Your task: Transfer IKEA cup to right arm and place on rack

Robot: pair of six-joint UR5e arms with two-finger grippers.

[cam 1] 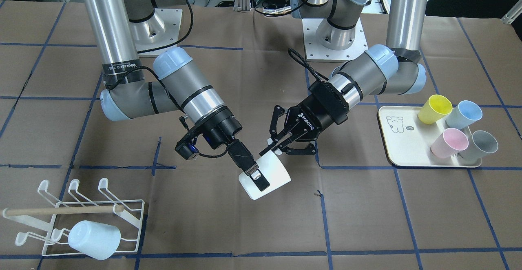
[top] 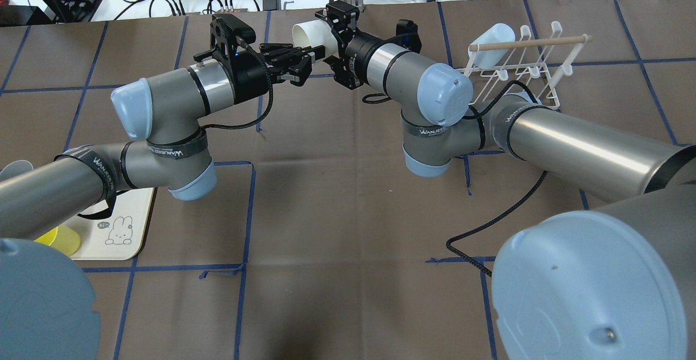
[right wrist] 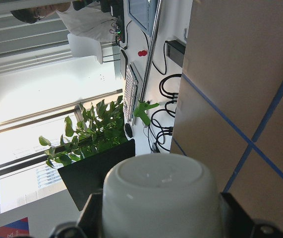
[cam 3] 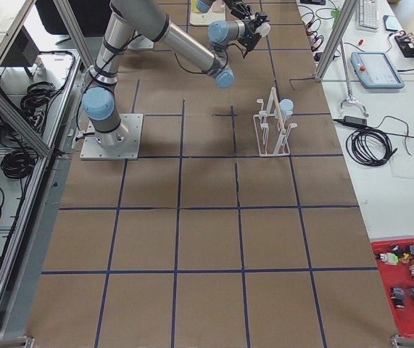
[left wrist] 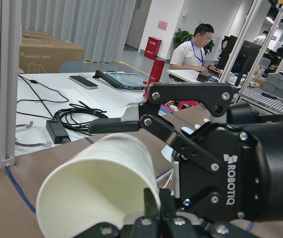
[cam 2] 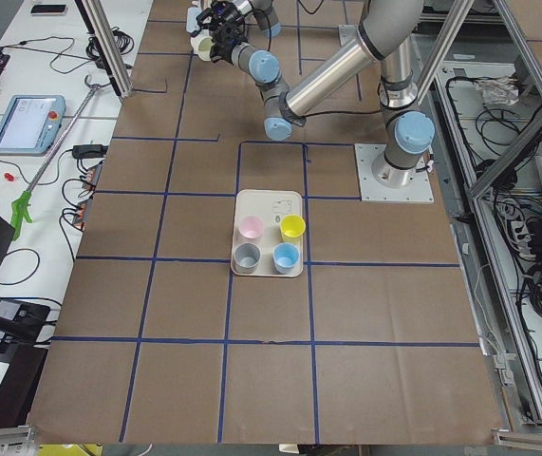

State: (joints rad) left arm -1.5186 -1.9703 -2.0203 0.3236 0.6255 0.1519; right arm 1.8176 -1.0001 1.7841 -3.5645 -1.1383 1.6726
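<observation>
Brown paper crossed with blue tape lines covers the table [cam 1: 367, 221]. Above its middle the right arm [cam 1: 191, 90] and the left arm [cam 1: 367, 70] lean in toward each other, their tips almost meeting in the air.

Down on the table, well off to the outer side of the right gripper [cam 1: 259, 179], stands the white wire rack [cam 1: 65, 210]. A pale blue cup [cam 1: 94, 239] hangs on one of its prongs.

Well apart from the left gripper [cam 1: 274, 147], on its outer side, lies the cream tray [cam 1: 401, 147]. Yellow [cam 1: 435, 109], blue [cam 1: 464, 114], pink [cam 1: 450, 142] and grey [cam 1: 483, 144] cups stand on it.

The white cup [cam 1: 275, 172] lies sideways between the right gripper's fingers, which are closing on its body. Its mouth is turned toward the left gripper. The left gripper's fingertips sit close together at the cup's rim, pinching it.
</observation>
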